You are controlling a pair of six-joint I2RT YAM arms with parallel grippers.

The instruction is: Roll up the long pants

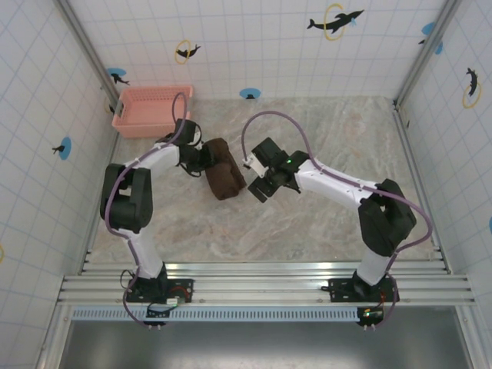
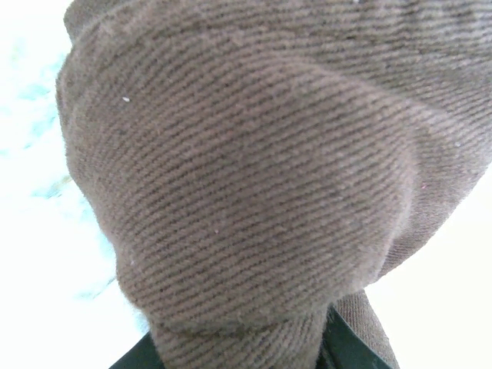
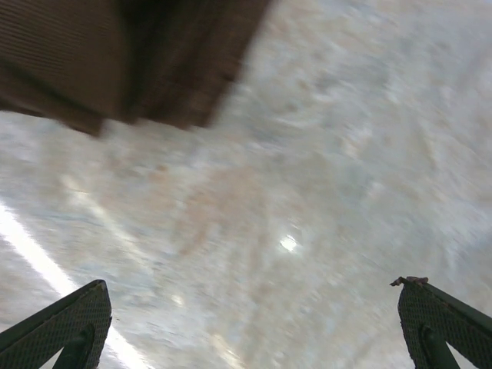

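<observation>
**Long pants (image 2: 246, 177) crowding the left gripper (image 2: 238, 360) while the right gripper (image 3: 252, 286) is hanging wide**

Left wrist view: ribbed brown cloth is bulging right up against the lens. A narrower neck of it is running down between the two dark fingers (image 2: 350, 355) at the bottom edge. The left gripper is therefore clamping a bunch of the long pants, with the rest of the roll swelling above its grip.

Right wrist view: the right gripper is standing spread apart with nothing between its fingertips. The marbled table (image 3: 323, 184) is lying bare beneath it. One brown end of the long pants (image 3: 115, 54) is sitting ahead and to the upper left, clear of the jaws.

Top external view: the long pants (image 1: 224, 178) are lying as a short, thick bundle at mid-table, near the pink basket (image 1: 150, 110) but apart from it. The bundle's long axis is running from the far side toward the arm bases, leaning a little rightward at its near end. The left gripper (image 1: 201, 157) is pressing into the far left flank. The right gripper (image 1: 257, 188) is hovering just beside the near right end without touching it.

The rolling looks almost complete. The left arm is the one in contact. The right arm is backing away rightward, leaving the bundle to the left gripper.
</observation>
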